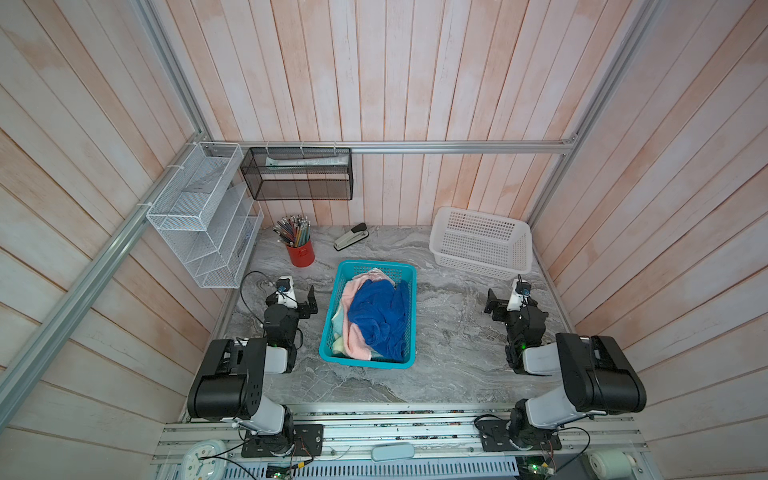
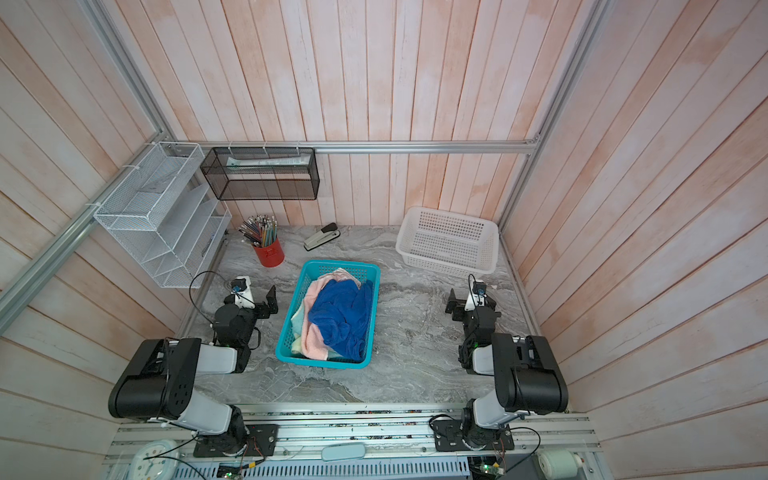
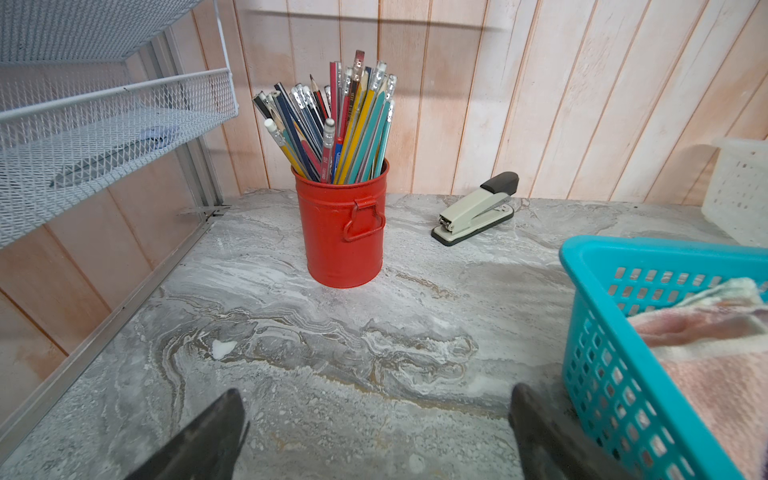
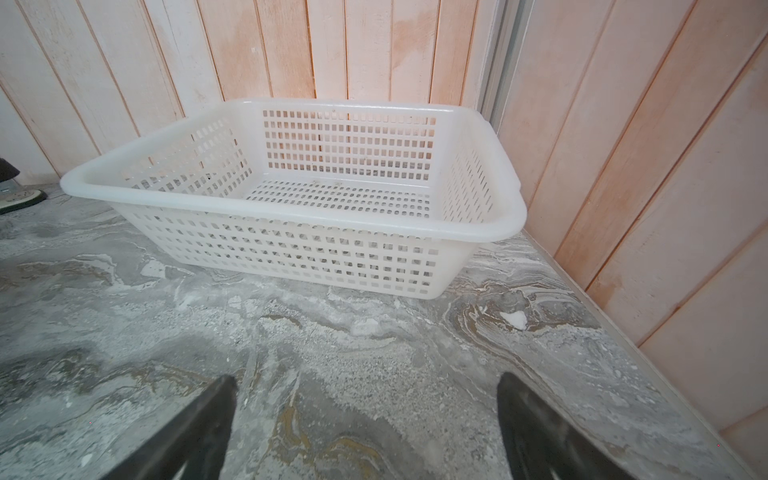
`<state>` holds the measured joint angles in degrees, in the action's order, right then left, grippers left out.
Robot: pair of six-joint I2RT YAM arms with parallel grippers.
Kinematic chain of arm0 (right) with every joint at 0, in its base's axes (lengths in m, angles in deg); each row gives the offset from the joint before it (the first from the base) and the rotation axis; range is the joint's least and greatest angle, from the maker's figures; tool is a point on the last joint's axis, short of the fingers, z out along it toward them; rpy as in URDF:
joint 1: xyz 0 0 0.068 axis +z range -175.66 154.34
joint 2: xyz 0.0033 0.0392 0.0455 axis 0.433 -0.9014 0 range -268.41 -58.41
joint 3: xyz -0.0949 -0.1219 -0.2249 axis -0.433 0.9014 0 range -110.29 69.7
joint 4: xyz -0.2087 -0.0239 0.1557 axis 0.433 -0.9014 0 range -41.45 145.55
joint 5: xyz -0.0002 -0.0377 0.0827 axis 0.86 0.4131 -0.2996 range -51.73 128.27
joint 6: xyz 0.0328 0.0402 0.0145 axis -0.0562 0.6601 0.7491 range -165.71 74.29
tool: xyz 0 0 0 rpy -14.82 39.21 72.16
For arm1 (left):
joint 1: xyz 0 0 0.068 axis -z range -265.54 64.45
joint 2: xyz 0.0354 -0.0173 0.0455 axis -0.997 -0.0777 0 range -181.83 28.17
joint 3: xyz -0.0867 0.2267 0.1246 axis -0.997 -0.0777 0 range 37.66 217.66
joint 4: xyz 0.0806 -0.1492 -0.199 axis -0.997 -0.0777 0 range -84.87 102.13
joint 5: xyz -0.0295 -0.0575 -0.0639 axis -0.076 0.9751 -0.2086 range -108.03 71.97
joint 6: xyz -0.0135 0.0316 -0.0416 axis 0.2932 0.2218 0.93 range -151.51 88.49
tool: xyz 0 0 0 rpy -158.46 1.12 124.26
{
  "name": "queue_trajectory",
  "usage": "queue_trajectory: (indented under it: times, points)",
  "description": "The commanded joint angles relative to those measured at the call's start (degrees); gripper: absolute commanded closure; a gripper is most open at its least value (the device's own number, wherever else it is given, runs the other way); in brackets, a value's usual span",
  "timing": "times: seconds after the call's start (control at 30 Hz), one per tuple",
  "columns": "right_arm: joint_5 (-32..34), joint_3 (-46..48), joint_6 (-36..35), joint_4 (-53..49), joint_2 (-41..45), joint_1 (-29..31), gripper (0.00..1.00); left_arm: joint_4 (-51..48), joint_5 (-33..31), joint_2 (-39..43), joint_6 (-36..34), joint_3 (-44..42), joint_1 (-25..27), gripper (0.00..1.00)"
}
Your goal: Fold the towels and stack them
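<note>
On the marble tabletop (image 1: 453,332), left gripper (image 3: 376,397) at nine o'clock and right gripper (image 4: 365,380) at three gape empty, flanking the teal basket (image 1: 374,264) of limp, light towels (image 1: 358,338); we would pinch a raised fold of the blue towel (image 1: 380,316), corners apparently hidden.

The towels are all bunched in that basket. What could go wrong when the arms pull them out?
The royal blue terry towel lies bunched over the salmon-pink towel; lifting one may drag the other. The teal plastic basket could slide or tip with the pull. The red metal pencil can near the left end effector could get knocked.
</note>
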<state>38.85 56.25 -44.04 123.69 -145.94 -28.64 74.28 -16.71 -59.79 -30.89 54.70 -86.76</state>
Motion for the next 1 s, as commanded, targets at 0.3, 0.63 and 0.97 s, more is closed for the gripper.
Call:
queue_trajectory:
  times: [0.3, 0.63, 0.97]
  points:
    - [0.0, -0.9, -0.1, 0.2, 0.6, 0.3, 0.02, 0.0, 1.1, 0.0, 0.3, -0.1, -0.7, 0.00]
    - [-3.0, -5.1, -1.6, -15.5, 10.4, 2.1, 0.02, -30.0, -5.8, 15.4, 8.8, 9.6, 0.2, 0.00]
    - [1.4, -16.4, 17.0, -49.0, 19.1, 10.7, 0.11, -73.2, 4.8, 9.5, 16.9, 35.1, 18.7, 0.27]
